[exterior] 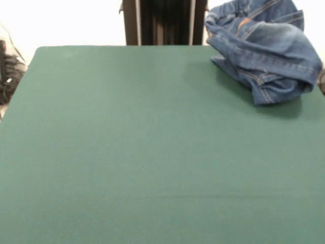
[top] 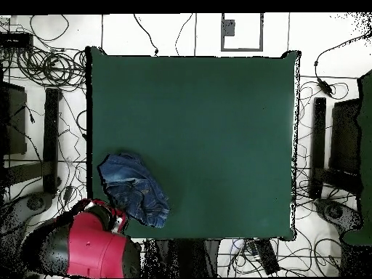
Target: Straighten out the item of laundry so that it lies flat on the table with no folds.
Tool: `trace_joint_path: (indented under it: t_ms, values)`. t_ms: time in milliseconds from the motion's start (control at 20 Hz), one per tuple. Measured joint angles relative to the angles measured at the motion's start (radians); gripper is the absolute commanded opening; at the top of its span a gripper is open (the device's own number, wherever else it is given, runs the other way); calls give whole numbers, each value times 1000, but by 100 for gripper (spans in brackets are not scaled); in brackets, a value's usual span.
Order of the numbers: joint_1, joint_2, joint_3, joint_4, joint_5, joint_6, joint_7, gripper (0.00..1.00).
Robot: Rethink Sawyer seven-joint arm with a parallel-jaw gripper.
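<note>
The small blue denim jeans (exterior: 264, 51) hang bunched in the air over the far right corner of the dark green table (exterior: 152, 152), folded over themselves, with orange stitching showing. In the overhead view the jeans (top: 134, 189) hang over the lower left of the table (top: 203, 131), close to its bottom edge. The red arm (top: 91, 247) reaches in at that corner and holds the jeans up. I cannot make out the gripper in either view.
The robot's dark pedestal (exterior: 165, 23) stands behind the table's far edge. Cables and black stands (top: 51, 138) lie on the floor around the table. The jeans hang close to the table's edge on the robot's side.
</note>
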Motion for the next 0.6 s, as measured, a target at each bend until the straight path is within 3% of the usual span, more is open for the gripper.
trace_joint_path:
  t_ms: [300, 600]
  values:
    - [-126, 4, 61, 4, -1, -96, 2, 0]
    - [-321, 34, 163, 11, -22, -299, 2, 0]
